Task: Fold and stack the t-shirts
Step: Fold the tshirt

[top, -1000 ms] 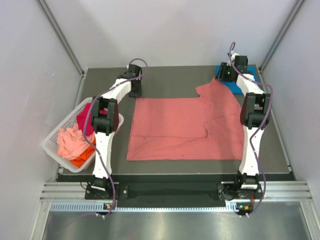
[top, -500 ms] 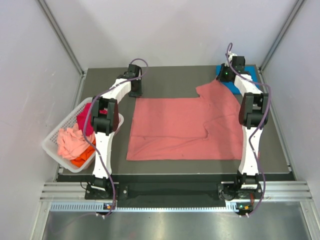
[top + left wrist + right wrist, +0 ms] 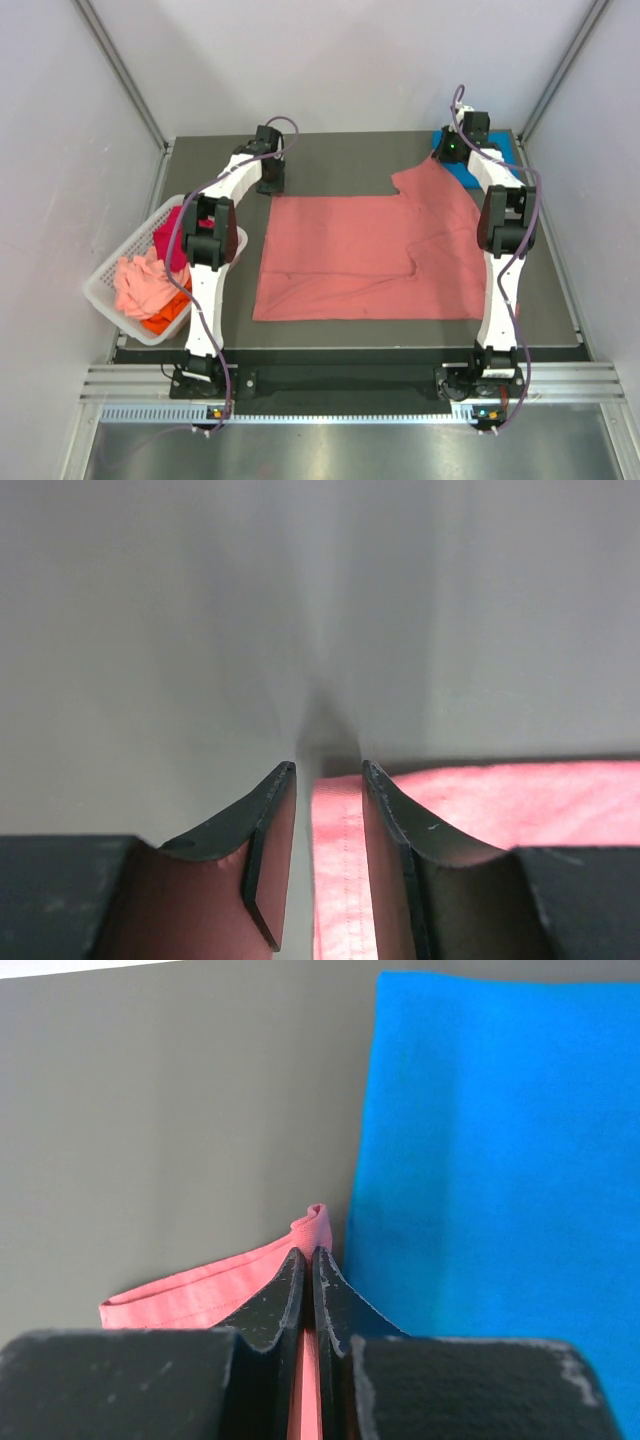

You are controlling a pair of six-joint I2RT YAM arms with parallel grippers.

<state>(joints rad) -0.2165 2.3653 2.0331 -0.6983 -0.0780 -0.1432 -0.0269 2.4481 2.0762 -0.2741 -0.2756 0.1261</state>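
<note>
- Item, salmon-pink t-shirt (image 3: 360, 255): spread flat on the middle of the desk (image 3: 340, 160). Its long axis runs left to right.
- Heading: a sleeve flap juts out at the far right corner, so we judge the neck end points right and the hem left. The near right part looks tucked inward.
- Item, right tool (image 3: 448, 158): jaws together, clamped on the tip of that far right flap. The right wrist view shows a pink edge (image 3: 200, 1295) pinched between them (image 3: 307, 1252).
- Item, left tool (image 3: 270, 185): set at the far left corner of the salmon-pink t-shirt. Its jaws stand narrowly apart (image 3: 328, 770) with the hem (image 3: 480, 790) showing in the gap. We see no pinch there.
- Item, blue t-shirt (image 3: 503, 150): folded at the far right corner of the desk, just beside the clamped flap (image 3: 500, 1160).
- Item, white basket (image 3: 108, 262): at the left edge of the desk, holding pale pink (image 3: 140, 280), magenta (image 3: 168, 240) and orange (image 3: 165, 315) shirts.
- Step in hand, by our judgement: taking hold of both far corners for the first fold.
- Handling note: we would close the left tool fully on the hem corner before any lift. Both corners should then rise level, with the far edge kept taut. They should come toward the near edge together, without dragging the blue t-shirt along.
</note>
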